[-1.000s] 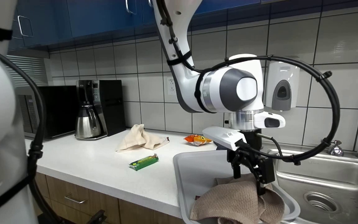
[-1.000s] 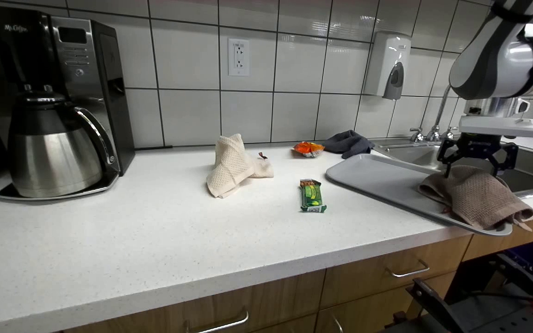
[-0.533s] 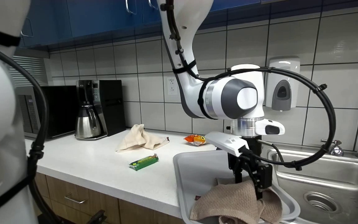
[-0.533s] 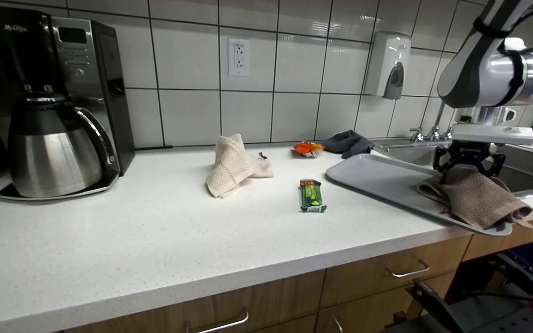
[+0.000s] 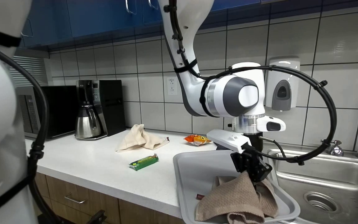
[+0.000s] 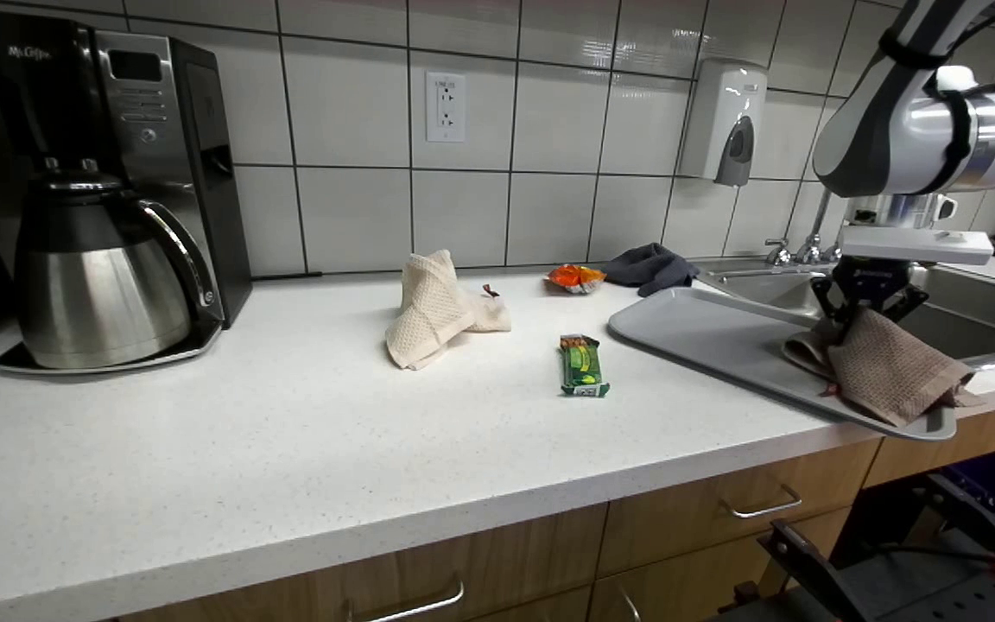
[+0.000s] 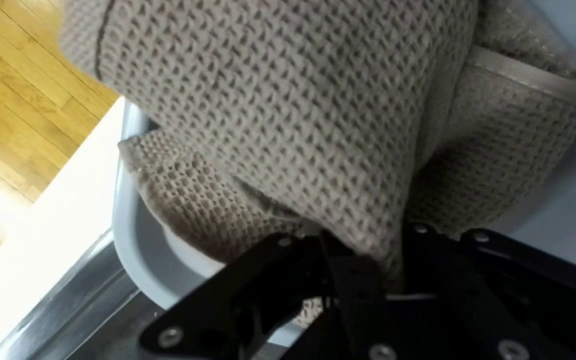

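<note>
Over tray [image 5: 197, 168], my end effector [image 7: 392, 274], nearly closed, pinches towel [image 5: 233, 200]; raised fold likely gives purchase. Tray bears slack.

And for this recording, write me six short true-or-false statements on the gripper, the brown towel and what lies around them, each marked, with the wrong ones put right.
1. The gripper is closed on the brown towel. True.
2. The brown towel lies spread out flat. False: it is bunched in folds and peaked up at the gripper.
3. The gray tray lies under the brown towel. True.
4. The cream cloth and the green packet are on the white counter. True.
5. The green packet touches the gray tray. False: bare counter shows between them.
6. The cream cloth covers the green packet. False: the two lie apart.
</note>
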`<state>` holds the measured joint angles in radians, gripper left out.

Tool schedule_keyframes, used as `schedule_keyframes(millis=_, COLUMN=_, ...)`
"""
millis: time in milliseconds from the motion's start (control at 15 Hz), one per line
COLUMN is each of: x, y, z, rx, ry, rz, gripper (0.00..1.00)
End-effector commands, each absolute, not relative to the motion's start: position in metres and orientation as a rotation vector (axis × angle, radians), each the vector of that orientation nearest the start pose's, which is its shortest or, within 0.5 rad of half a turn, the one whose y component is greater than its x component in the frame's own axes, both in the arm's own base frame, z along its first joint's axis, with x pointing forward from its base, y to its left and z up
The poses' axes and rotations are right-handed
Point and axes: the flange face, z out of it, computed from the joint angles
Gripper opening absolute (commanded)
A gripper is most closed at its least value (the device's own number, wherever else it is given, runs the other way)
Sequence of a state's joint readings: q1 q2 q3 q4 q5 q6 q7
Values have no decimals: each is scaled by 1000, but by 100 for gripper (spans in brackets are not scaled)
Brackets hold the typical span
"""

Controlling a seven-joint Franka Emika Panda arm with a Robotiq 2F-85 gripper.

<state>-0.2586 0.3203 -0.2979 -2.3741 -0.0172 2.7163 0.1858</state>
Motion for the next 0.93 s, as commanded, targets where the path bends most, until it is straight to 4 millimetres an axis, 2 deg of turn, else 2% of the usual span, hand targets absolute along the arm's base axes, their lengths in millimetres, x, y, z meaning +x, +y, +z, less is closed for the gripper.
schedule_keyframes(millis=0, x=437, y=-267, z=217, rx=-3059, ry=1082, rz=-49, gripper=0)
schedule_keyframes(millis=467, x=446, y=-240, z=249, rx=-3058, ry=1015, rz=-112, gripper=2)
schedule_keyframes(millis=867, x=455, y=-207, z=285, rx=-3086, ry=918, rz=-195, gripper=2)
